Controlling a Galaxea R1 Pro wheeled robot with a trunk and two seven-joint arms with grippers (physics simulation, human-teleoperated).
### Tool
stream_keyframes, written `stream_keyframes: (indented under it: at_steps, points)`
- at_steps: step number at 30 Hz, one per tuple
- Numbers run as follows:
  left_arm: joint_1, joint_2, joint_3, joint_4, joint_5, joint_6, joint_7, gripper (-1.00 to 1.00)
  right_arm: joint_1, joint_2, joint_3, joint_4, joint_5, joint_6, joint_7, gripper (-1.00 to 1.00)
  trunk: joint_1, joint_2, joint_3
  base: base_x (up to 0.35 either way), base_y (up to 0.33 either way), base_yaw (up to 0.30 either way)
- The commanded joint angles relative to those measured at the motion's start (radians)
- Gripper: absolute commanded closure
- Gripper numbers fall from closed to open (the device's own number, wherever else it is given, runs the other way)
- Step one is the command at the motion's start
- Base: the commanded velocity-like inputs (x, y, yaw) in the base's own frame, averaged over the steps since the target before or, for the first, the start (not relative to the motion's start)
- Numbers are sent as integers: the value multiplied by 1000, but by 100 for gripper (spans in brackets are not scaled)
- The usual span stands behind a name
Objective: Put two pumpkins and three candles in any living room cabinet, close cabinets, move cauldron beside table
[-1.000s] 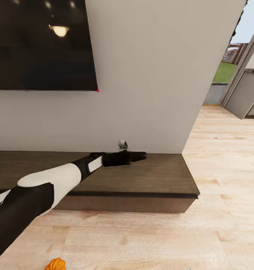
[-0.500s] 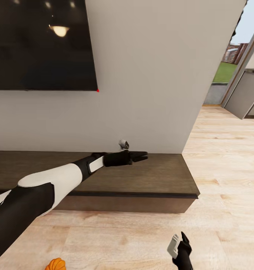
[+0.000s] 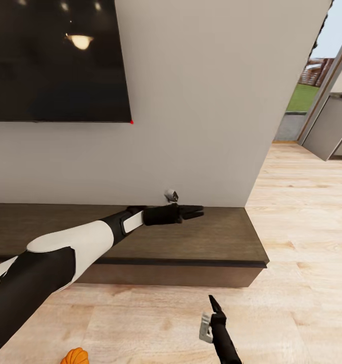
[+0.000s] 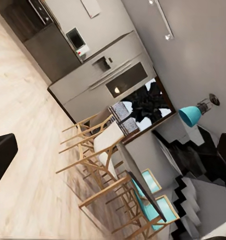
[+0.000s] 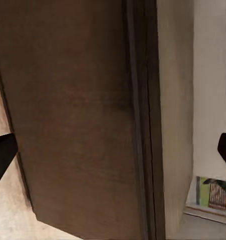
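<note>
Dark-brown wood of the cabinet [image 3: 191,247] along the wall in the head view, drawer fronts shut, under a black screen [image 3: 57,60] at 11 o'clock. Stretched over the cabinet top near its 3 o'clock end, the left gripper [image 3: 197,212]: fingers wide apart, nothing between them. At 6 o'clock above pale floorboards [image 3: 302,313], the right gripper [image 3: 211,303], fingertips up, seen edge-on, opening not readable. At 7 o'clock on the frame's edge, the top of one pumpkin [image 3: 74,357] on the floor, well apart from both grippers. In the left wrist view, dark fingertips at opposite edges, wide apart and empty, facing wooden stools [image 4: 100,155] and a grey fridge [image 4: 100,77]. In the right wrist view, fingertips likewise apart at both edges, empty, with the cabinet's [image 5: 77,120] wood close ahead.
</note>
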Motion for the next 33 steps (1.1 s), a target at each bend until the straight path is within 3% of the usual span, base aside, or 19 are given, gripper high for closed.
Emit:
stream_keyframes:
  at_steps: [1,2,6,11,21,28,33]
  points:
    - [0,-4,0,-12,0,-1,35,-100,0,19,-1,-3,36,74,-6,-100,0,0,0,0,0,0]
    - [0,-6,1,-35,0,-3,69,-100,0,47,-1,-21,56,188,-12,-100,0,0,0,0,0,0]
    - [0,-6,2,-48,0,-3,82,-100,-1,58,0,-46,77,238,-29,-100,0,0,0,0,0,0]
    - [0,-3,3,-48,0,-3,83,-100,-18,60,-1,-62,130,240,-27,-100,0,0,0,0,0,0]
    - [0,5,5,-42,1,-5,82,-100,-67,63,-11,-92,120,216,-30,-100,0,0,0,0,0,0]
    - [5,11,14,-34,5,-42,81,-100,-71,62,-112,-84,119,210,-31,-100,0,0,0,0,0,0]
    - [6,11,13,-34,5,-43,80,-100,-71,59,-113,-83,119,210,-31,-100,0,0,0,0,0,0]
